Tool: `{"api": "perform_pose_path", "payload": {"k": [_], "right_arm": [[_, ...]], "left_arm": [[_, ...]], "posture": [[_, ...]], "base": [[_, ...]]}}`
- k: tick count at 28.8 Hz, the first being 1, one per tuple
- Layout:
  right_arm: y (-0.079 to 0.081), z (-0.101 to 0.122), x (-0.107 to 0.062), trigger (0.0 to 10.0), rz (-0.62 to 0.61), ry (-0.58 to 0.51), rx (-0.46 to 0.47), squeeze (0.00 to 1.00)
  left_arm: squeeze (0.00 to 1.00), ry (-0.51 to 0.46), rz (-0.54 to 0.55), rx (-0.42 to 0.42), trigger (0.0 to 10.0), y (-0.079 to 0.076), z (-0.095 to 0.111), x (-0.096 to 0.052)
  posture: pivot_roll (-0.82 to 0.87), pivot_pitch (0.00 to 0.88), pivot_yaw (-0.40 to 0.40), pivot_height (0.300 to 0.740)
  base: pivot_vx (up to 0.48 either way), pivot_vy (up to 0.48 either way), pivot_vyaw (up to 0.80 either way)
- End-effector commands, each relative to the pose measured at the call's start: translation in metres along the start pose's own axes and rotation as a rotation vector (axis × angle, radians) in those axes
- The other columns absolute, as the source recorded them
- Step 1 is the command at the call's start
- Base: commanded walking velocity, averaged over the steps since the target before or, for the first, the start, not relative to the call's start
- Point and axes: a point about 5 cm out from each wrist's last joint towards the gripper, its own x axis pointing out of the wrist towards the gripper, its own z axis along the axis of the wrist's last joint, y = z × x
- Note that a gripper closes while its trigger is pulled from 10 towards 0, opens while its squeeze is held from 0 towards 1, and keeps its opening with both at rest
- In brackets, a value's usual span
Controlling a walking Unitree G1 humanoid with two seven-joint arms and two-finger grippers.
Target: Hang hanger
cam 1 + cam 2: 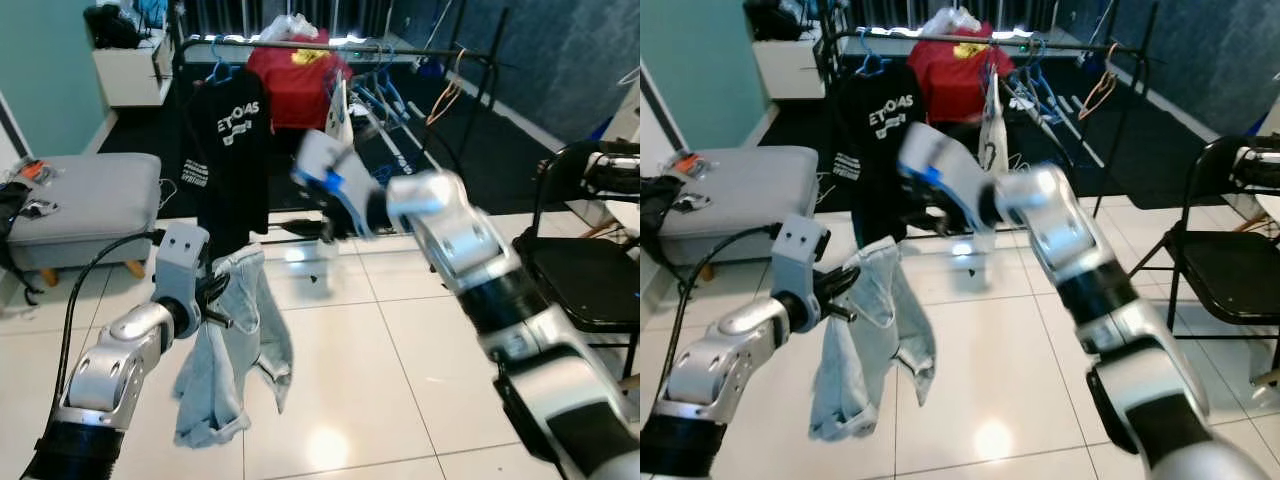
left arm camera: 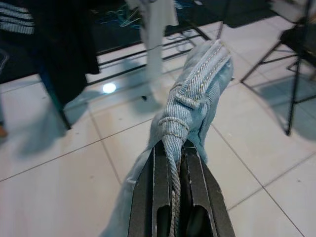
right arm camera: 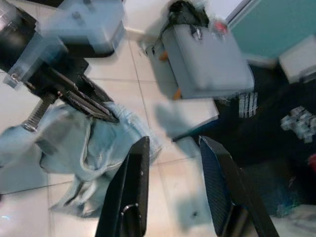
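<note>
I'm seeing my left end effector (image 1: 218, 296) clenched on a pair of light blue denim shorts (image 1: 232, 350), pinching the rolled waistband edge between its two black fingers (image 2: 158, 197). The shorts are hanging down from that grip, well above the white tiled floor (image 1: 400, 400), with the loose legs dangling free. In the left wrist view the seam and stitching of the denim are running straight out between the closed fingers.

My right end effector (image 3: 173, 163) is reaching forward ahead of me, blurred in both eye views, and its fingers are spread apart and grasping nothing. Through the right wrist view it is looking over at the left end effector and the shorts, near them but not touching.

Beyond both arms the clothes rack (image 1: 400, 47) is standing on the white tiles in front of a dark floor area, carrying a black printed t-shirt (image 1: 232, 150), a red shirt (image 1: 295, 85) and several bare hangers (image 1: 385, 95) along its rail. I cannot tell whether there is a hanger inside the shorts. A grey padded ottoman (image 1: 85, 205) is sitting to my left, and a black folding chair (image 1: 585, 270) is standing to my right.
</note>
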Motion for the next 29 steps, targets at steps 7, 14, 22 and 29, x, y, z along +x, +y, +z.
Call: {"api": "perform_pose_path", "payload": {"k": [7, 14, 22, 29], "right_arm": [[-0.016, 0.067, 0.007, 10.0, 0.076, -0.01, -0.246, 0.0], [-0.015, 0.102, 0.012, 10.0, 0.163, 0.042, -0.396, 0.0], [-0.017, 0.112, 0.02, 10.0, 0.203, 0.026, -0.355, 0.0], [-0.023, 0.132, 0.018, 10.0, 0.208, -0.167, -0.188, 0.0]], "left_arm": [[0.0, 0.008, 0.055, 0.009, 0.0, 0.012, 0.001, -0.007], [0.0, 0.021, 0.059, 0.016, 0.0, 0.018, 0.0, -0.019], [0.0, 0.021, 0.053, 0.007, 0.0, 0.018, 0.002, -0.019], [0.0, 0.016, 0.044, -0.005, 0.0, 0.015, 0.006, -0.015]], "posture": [[0.02, 0.13, -0.053, 0.74], [0.03, 0.158, -0.053, 0.74], [0.03, 0.162, -0.05, 0.74], [0.03, 0.157, -0.058, 0.74]], "base": [[0.0, 0.0, 0.0], [0.0, 0.0, 0.0], [0.0, 0.0, 0.0], [0.0, 0.0, 0.0]]}}
